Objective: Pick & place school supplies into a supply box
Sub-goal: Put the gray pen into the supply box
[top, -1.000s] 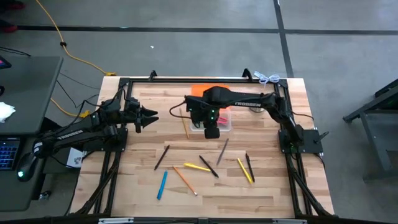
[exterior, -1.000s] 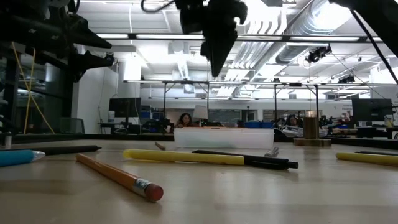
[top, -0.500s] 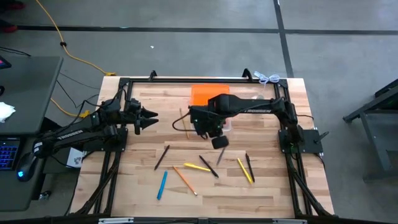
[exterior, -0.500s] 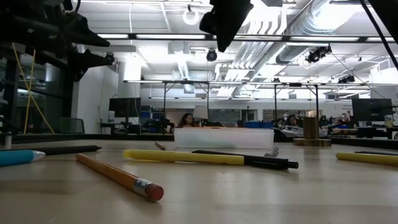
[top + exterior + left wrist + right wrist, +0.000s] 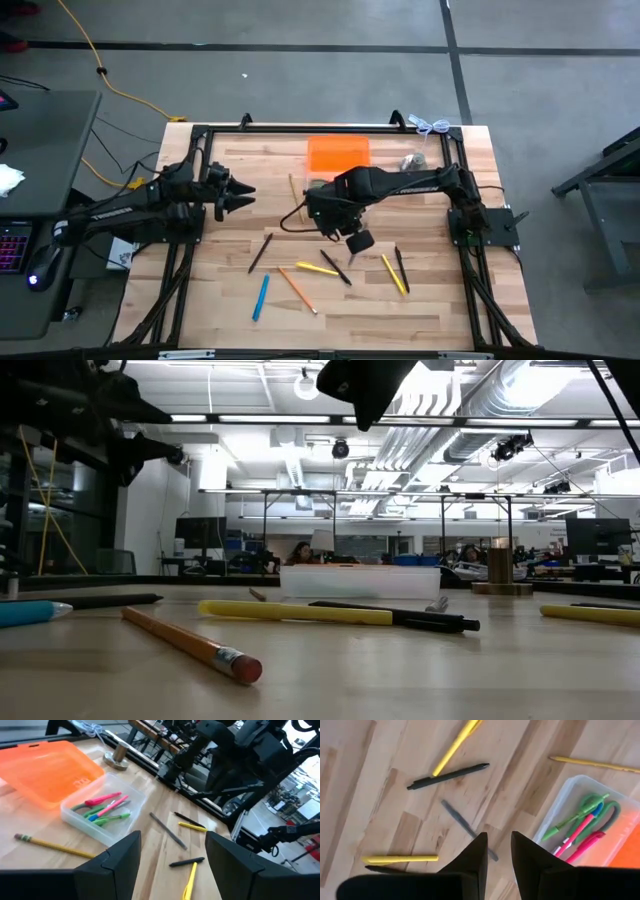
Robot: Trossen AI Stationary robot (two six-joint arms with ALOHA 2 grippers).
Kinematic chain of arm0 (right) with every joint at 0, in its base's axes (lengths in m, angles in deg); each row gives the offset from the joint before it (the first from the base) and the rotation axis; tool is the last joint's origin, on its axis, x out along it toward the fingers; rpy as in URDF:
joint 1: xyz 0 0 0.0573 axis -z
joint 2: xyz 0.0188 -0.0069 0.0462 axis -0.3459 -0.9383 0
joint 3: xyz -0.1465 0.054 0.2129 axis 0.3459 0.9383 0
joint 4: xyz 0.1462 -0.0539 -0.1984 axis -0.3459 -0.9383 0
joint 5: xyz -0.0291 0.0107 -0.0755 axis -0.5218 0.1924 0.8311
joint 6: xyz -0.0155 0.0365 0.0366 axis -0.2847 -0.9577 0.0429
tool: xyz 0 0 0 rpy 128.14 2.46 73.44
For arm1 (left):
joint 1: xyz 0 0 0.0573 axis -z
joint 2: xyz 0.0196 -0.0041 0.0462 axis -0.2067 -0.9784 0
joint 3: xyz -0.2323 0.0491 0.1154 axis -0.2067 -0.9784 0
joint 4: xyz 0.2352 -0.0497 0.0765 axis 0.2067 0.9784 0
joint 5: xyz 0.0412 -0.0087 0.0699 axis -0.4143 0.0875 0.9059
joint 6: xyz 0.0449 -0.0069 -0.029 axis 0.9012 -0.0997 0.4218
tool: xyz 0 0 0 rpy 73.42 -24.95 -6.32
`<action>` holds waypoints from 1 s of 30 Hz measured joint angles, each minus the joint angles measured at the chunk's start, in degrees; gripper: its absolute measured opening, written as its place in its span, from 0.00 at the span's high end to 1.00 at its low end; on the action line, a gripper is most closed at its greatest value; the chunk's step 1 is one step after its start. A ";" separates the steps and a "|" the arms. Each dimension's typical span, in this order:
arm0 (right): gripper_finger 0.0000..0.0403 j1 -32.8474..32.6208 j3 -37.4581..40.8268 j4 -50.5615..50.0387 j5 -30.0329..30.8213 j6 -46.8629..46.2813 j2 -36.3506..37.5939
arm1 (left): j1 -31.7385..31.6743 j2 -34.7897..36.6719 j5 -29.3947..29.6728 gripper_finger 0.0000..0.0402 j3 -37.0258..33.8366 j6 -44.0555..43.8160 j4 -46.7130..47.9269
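Clear plastic, the supply box (image 5: 580,815) is sitting beside its orange lid (image 5: 337,153), already holding pink and green pens and the scissors (image 5: 600,807). The right gripper (image 5: 496,851) is hanging over the table with fingers parted a little and nothing between them, so a fresh pick looks to be starting; the grey pencil (image 5: 467,828) below seems the likely target, needing a descent. A second ago it was over the box. The left gripper (image 5: 172,851) is waiting partly open at the left edge.

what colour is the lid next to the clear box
Bright orange. The lid lies beside the clear box, best seen in the left wrist view.
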 joint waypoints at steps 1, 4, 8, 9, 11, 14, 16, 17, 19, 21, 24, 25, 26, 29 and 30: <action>0.84 -0.34 0.00 0.00 -0.02 0.00 0.00 | 1.51 0.00 1.27 0.38 0.00 -0.12 -0.54; 0.85 -1.24 0.00 0.00 -0.02 0.14 -0.02 | 6.29 0.02 5.82 0.38 0.00 -0.19 -1.40; 0.84 -2.20 0.00 0.01 -0.02 0.20 -0.09 | 12.06 -0.04 11.59 0.38 0.00 -0.51 -1.36; 0.84 -2.36 0.00 0.02 -0.02 0.20 -0.11 | 13.36 -0.02 12.87 0.38 0.00 -0.54 -1.36; 0.84 -2.65 0.02 0.02 -0.02 0.25 -0.11 | 15.64 -0.04 15.21 0.38 0.00 -0.54 -1.33; 0.85 -2.91 2.19 1.47 -0.06 0.37 -0.09 | 18.37 -0.03 17.71 0.38 0.00 -0.17 -1.34; 0.84 -3.00 4.69 1.57 -0.12 0.39 -0.20 | 19.76 -0.04 18.64 0.38 0.00 -0.13 -1.33; 0.84 -3.06 6.34 2.03 -0.22 0.39 -0.22 | 20.34 -0.04 18.88 0.38 0.00 -0.13 -1.33; 0.84 -3.07 10.14 3.37 -0.61 0.42 -0.20 | 21.22 -0.04 19.13 0.38 0.00 -0.15 -1.33; 0.84 -3.04 13.25 4.02 -0.61 0.44 -0.26 | 21.88 -0.04 19.52 0.38 0.00 -0.17 -1.33; 0.85 -3.07 17.68 6.16 -1.14 0.52 -0.17 | 21.80 -0.04 20.02 0.38 0.00 -0.99 -1.33; 0.84 -3.07 18.99 6.96 -1.41 0.71 -0.17 | 21.78 -0.04 20.04 0.38 0.00 -1.04 -1.31; 0.84 -3.12 20.21 7.76 -1.64 1.06 -0.20 | 21.78 -0.04 20.05 0.38 0.00 -1.05 -1.31; 0.84 -3.44 23.80 10.50 -1.71 2.10 -0.17 | 21.78 -0.04 20.03 0.38 0.00 -1.34 -1.06; 0.84 -3.53 24.93 11.14 -1.72 2.50 -0.18 | 21.78 -0.04 20.03 0.38 0.00 -1.44 -0.76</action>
